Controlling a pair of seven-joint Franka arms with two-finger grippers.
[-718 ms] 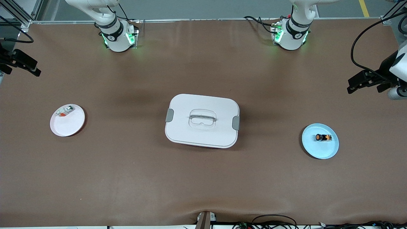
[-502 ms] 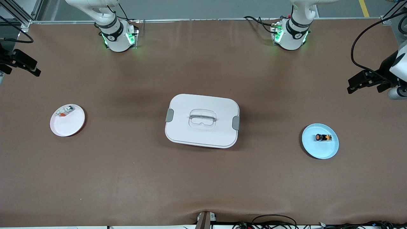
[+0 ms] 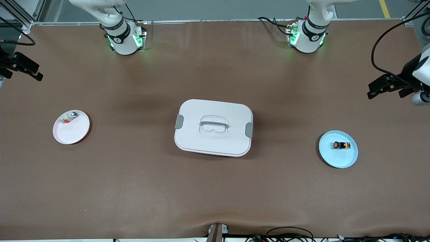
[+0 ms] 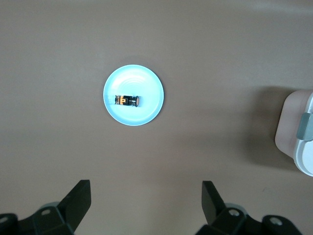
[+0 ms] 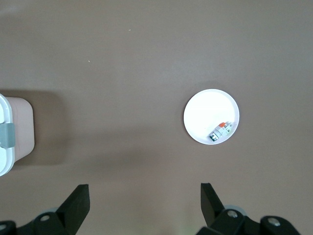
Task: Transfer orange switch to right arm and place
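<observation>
The orange switch, a stubby black cylinder with an orange cap, lies on its side on a light blue plate toward the left arm's end of the table. It also shows in the left wrist view on that plate. My left gripper hangs high over the table at that end, open and empty. My right gripper hangs high over the right arm's end, open and empty. Both are well apart from the switch.
A white lidded box with grey clasps sits mid-table. A white plate toward the right arm's end holds a small whitish-grey part with a red-orange bit, also in the right wrist view.
</observation>
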